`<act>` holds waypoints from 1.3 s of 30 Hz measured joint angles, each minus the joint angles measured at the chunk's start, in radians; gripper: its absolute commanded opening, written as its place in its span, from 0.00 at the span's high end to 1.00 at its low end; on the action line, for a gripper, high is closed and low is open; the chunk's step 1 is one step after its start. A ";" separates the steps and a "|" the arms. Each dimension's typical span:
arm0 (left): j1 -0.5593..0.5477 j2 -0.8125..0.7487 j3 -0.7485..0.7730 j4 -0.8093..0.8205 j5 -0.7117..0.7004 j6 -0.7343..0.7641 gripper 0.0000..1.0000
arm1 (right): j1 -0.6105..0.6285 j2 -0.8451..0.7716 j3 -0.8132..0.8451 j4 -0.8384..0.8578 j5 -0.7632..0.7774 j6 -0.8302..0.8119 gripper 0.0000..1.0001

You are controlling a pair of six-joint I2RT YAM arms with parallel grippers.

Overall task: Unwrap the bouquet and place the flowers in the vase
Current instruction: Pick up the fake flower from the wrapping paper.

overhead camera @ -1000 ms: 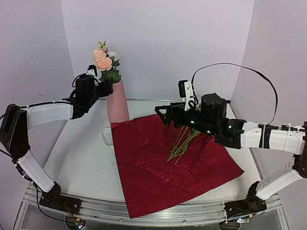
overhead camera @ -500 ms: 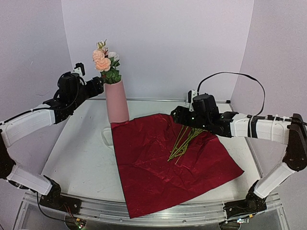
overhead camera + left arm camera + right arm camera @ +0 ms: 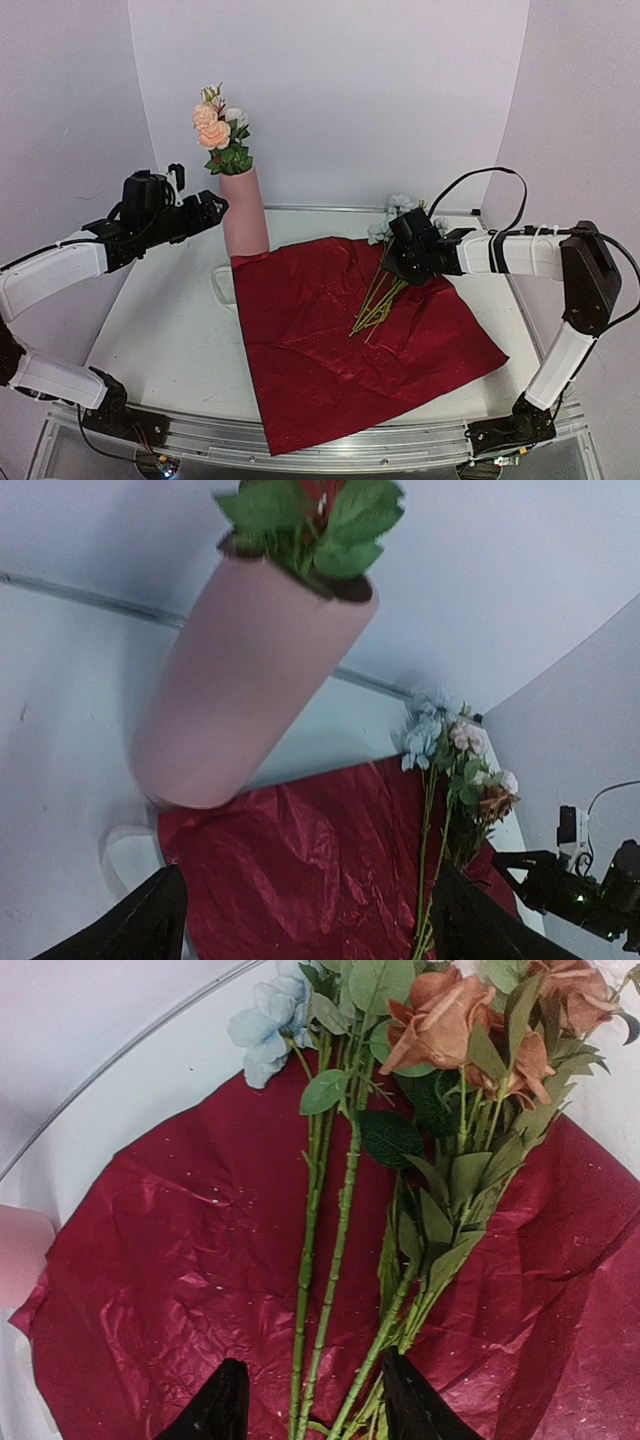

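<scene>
Dark red crinkled wrapping paper [image 3: 330, 350] lies flat on the surface, centre frame: unwrapping looks done. Green-stemmed blue and peach flowers [image 3: 345, 1180] lie on it, not yet transferred. Right end effector [image 3: 315, 1400] is half-open, straddling the stems; contact unclear. Left end effector [image 3: 310, 920] is wide and empty, just beside the salmon-pink cylindrical vase [image 3: 245, 212], upper left, which holds a peach bunch [image 3: 215, 125].

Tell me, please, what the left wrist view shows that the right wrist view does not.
Left wrist only: the vase from base to mouth, leaves in it, and the right arm at the lower right. Right wrist only: the stems passing between the open fingers of the right gripper. Both: the red paper, the loose flowers lying on it and their blue bloom; the right wrist view catches just a sliver of the vase at its left edge.
</scene>
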 measured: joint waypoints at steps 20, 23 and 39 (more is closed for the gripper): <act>-0.121 0.088 -0.057 0.071 0.175 0.014 0.14 | -0.093 0.151 0.015 -0.053 -0.015 0.058 0.67; -0.123 0.088 -0.058 0.085 0.178 0.028 0.13 | -0.104 0.174 0.029 -0.052 -0.019 0.059 0.74; -0.131 0.161 -0.047 0.110 0.213 0.057 0.13 | -0.130 0.200 0.063 -0.052 -0.070 0.065 1.00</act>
